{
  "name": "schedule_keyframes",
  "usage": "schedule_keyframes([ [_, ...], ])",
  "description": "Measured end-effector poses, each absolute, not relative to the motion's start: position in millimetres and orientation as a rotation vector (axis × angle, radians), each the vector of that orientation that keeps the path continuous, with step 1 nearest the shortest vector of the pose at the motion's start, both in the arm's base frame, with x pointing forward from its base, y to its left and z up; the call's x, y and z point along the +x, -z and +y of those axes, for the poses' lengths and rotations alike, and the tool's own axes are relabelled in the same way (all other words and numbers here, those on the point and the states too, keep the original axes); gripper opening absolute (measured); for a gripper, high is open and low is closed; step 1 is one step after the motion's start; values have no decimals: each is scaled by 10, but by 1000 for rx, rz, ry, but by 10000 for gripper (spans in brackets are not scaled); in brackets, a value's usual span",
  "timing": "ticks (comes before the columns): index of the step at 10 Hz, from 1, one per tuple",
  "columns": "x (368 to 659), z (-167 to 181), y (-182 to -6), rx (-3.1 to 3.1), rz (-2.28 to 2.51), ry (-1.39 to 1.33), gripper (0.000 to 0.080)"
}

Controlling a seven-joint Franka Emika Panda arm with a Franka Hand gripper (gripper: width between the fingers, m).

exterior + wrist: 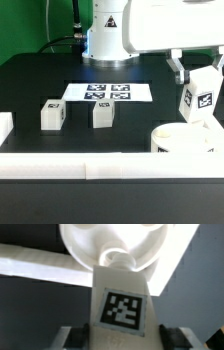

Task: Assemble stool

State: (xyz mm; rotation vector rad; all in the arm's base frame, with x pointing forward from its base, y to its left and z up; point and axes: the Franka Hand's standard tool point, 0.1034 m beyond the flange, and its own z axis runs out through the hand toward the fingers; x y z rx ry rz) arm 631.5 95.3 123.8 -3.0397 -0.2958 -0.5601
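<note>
My gripper (200, 82) is at the exterior view's right, shut on a white tagged leg (200, 102) held tilted over the round seat (185, 138). In the wrist view the leg (122, 297) runs from between my fingers (75, 336) to the seat (122, 241), its tip at one of the seat's sockets. Two more tagged legs (52, 114) (101, 113) lie on the black table at the left and middle.
The marker board (108, 93) lies flat behind the two loose legs. A long white rail (80, 165) runs along the front edge, and a short white rail (5, 127) sits at the left. The arm's base (105, 35) stands at the back.
</note>
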Motion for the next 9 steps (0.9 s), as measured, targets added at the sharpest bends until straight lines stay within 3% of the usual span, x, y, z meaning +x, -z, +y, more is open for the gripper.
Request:
schedule_keyframes([
  [9,6428,1056,-1153,-3014,-537,679,324],
])
